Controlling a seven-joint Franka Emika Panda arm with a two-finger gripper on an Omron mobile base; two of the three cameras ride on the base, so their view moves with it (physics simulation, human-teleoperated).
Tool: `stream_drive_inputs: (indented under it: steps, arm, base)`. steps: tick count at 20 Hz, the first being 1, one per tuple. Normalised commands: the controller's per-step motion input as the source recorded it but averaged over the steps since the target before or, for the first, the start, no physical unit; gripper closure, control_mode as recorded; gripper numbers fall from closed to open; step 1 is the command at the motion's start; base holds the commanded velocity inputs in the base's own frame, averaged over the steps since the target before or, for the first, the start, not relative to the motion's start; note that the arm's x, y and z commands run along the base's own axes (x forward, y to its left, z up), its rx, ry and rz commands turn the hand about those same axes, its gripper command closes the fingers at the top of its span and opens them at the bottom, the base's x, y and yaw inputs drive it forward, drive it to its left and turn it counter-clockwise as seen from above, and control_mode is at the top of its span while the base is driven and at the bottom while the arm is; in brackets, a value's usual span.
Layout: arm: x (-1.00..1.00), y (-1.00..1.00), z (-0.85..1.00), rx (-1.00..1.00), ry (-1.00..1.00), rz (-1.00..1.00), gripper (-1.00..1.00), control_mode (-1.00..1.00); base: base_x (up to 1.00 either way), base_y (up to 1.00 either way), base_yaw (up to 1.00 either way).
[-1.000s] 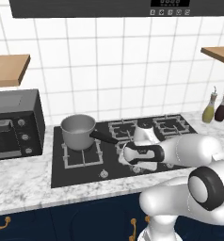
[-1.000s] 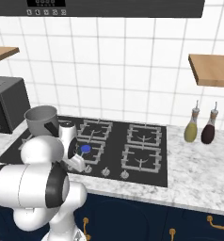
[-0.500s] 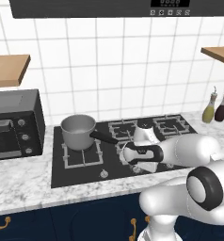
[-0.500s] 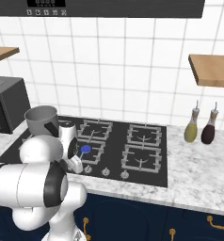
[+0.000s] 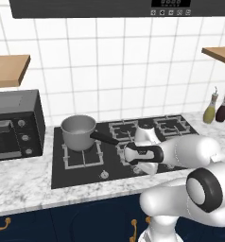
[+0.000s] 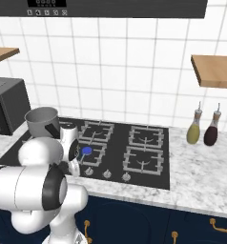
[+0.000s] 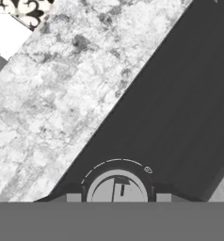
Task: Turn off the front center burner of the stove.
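We can read no text: the hood panel [image 5: 173, 2] above the stove [image 5: 81, 165] carries only blurred marks (possibly digits).

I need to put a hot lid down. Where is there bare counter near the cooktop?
Free: the marble counter between the black cooktop and the two bottles, and the strip in front of the black toaster oven. Crowded: the cooktop's front edge, where the white arm hangs over the silver knobs.
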Motion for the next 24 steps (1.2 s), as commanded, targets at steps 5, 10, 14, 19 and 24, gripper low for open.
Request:
stream_drive_inputs:
  steps: [5, 10, 14, 19, 24]
  arm:
    - [-0.25, 0.00, -0.09, 0.00, 0.00, -0.30, 1.00, -1.00]
    - [-0.15, 0.00, -0.14, 0.00, 0.00, -0.32, 1.00, -1.00]
    - [-0.14, 0.00, -0.15, 0.00, 0.00, -0.33, 1.00, -1.00]
    - [-0.15, 0.00, -0.16, 0.00, 0.00, -0.32, 1.00, -1.00]
    - [-0.15, 0.00, -0.16, 0.00, 0.00, -0.32, 1.00, -1.00]
  base:
    - [0.00, 0.00, 0.00]
    - [0.00, 0.00, 0.00]
    - [0.00, 0.00, 0.00]
    - [0.00, 0.00, 0.00]
    - [0.00, 0.00, 0.00]
